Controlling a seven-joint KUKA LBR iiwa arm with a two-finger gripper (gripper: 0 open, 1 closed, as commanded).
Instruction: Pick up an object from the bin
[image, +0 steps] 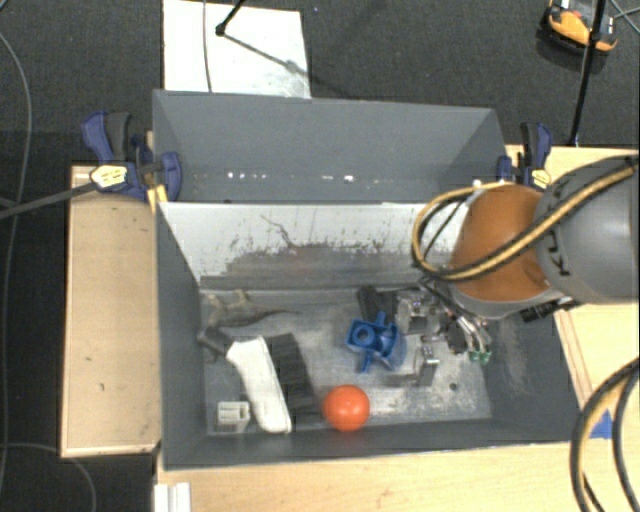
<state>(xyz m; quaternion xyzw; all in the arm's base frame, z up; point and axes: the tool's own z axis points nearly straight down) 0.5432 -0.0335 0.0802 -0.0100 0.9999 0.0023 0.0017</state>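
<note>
Grey bin floor (320, 345) bears a blue block (372, 342) beside the fingers (428, 368) (grip unreadable), orange ball (346, 408) near.

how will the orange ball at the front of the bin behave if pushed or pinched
The orange ball looks round and smooth, so a push would probably send it rolling. The black object beside it might stop it on that side. An off-centre pinch would likely squirt it out.

The grey KUKA arm (600, 240) is reaching in from three o'clock, cables (445, 200) looping about its orange wrist cover (500, 250); the gripper (427, 352) is pointing downward, hanging at four o'clock from centre.
</note>
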